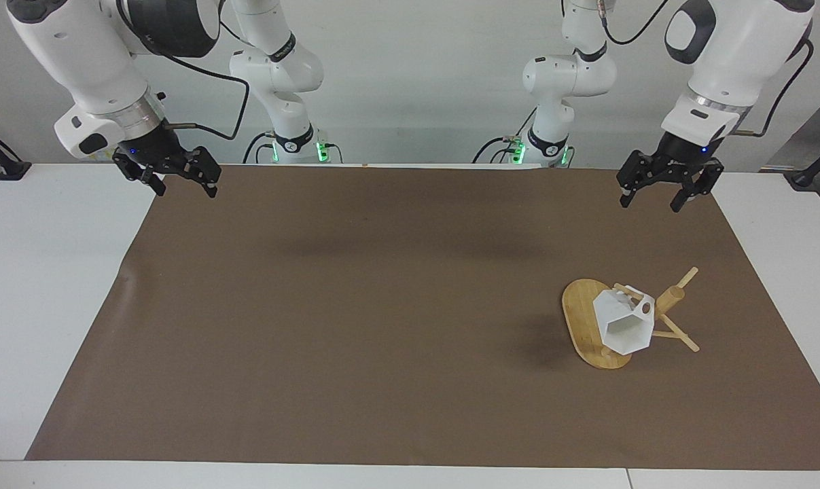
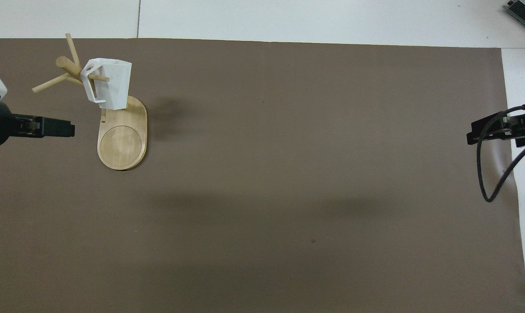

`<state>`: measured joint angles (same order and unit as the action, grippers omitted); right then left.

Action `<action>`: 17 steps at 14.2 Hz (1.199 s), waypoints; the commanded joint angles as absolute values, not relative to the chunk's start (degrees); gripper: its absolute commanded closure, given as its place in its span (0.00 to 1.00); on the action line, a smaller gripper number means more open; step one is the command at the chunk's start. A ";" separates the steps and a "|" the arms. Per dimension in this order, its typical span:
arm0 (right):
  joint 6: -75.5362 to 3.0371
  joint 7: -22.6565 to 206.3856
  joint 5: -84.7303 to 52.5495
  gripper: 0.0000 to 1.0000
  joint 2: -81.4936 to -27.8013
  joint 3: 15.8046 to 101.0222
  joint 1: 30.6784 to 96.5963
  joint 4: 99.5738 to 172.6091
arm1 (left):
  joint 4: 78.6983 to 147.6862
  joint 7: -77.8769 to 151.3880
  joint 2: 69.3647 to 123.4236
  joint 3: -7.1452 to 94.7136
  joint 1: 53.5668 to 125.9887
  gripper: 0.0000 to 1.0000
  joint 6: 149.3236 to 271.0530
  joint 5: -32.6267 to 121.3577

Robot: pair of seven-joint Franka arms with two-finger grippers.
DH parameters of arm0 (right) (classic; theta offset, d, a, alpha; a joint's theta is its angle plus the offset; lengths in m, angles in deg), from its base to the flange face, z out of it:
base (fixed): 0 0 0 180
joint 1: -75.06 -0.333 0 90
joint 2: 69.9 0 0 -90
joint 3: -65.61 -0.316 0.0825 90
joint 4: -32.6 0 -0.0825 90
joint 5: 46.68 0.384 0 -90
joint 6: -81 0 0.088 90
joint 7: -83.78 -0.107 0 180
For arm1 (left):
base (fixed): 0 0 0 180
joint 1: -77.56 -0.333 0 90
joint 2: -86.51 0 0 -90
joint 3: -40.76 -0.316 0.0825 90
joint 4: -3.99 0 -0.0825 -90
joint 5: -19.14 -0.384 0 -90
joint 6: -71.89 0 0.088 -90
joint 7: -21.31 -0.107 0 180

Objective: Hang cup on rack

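Cup point(image 1: 627, 321) is seen released from both pincers, hung by its pierced handle on a thin peg of the rack point(image 1: 596, 333), at the lower right of the facing view. The left pincer point(image 1: 662, 186) is held in the air at the upper right of that view, over the brown mat point(image 1: 355, 319), its fingers spread and nothing gripped. The right pincer point(image 1: 176, 175) is held at the upper left, over the mat's edge on the desk point(image 1: 43, 285), likewise spread and empty.

Table point(image 1: 49, 285), brown mat point(image 1: 382, 305), seemingly paper; rack point(image 1: 590, 326).
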<state>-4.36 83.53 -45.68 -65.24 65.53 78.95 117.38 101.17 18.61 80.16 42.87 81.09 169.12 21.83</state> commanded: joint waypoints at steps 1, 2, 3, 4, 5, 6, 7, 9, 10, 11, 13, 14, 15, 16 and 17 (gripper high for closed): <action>-5.84 82.64 -45.63 0.00 -66.47 65.79 78.75 119.18 | 97.69 19.20 80.97 42.69 81.69 0.00 165.59 20.37; -5.66 83.16 -45.54 0.00 -66.47 65.79 78.84 119.26 | 96.29 19.20 81.32 42.78 81.60 0.00 165.24 20.46; -5.32 83.25 -45.54 0.00 -66.47 65.79 78.84 119.26 | 94.63 19.29 81.76 42.60 81.60 0.00 163.75 20.63; -5.31 83.25 -45.54 0.00 -66.47 65.79 78.84 119.26 | 92.78 19.38 82.02 42.60 81.17 0.00 162.17 20.81; -5.31 83.25 -45.54 0.00 -66.47 65.70 78.84 119.26 | 91.81 19.38 82.55 42.52 81.08 0.00 161.46 20.64; -5.31 83.25 -45.54 0.00 -66.47 65.79 78.84 119.26 | 91.62 19.38 82.82 42.51 80.99 0.00 160.84 20.29; -5.31 83.25 -45.54 0.00 -66.47 65.70 78.93 119.26 | 91.62 19.38 82.82 42.51 80.81 0.00 160.49 20.02; -5.40 83.25 -45.54 0.00 -66.47 65.70 78.84 119.26 | 91.45 19.29 82.99 42.51 81.07 0.00 159.35 18.36; -5.31 83.25 -45.54 0.00 -66.47 65.70 78.84 119.26 | 91.18 19.29 83.25 42.51 81.25 0.00 158.47 17.74; -5.31 83.25 -45.54 0.00 -66.47 65.79 78.93 119.26 | 90.66 19.29 83.69 42.60 81.25 0.00 158.03 17.56; -5.31 83.25 -45.54 0.00 -66.47 65.79 78.93 119.26 | 90.48 19.29 84.05 42.52 80.82 0.00 157.94 17.73; -5.40 83.25 -45.54 0.00 -66.47 65.79 78.93 119.26 | 90.48 19.29 84.22 42.43 80.81 0.00 157.94 17.65; -5.31 83.25 -45.54 0.00 -66.47 65.79 78.93 119.26 | 90.48 19.29 84.57 42.34 80.73 0.00 157.94 17.65; -5.40 83.25 -45.54 0.00 -66.47 65.70 78.93 119.26 | 90.39 19.29 84.84 42.25 80.73 0.00 158.02 17.73; -5.31 83.25 -45.54 0.00 -66.47 65.79 78.93 119.26 | 90.04 19.29 84.93 42.25 80.73 0.00 158.03 17.65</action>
<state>-4.36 83.53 -45.68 -65.24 65.53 78.95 117.60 92.70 18.69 83.45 42.15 80.94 159.74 18.71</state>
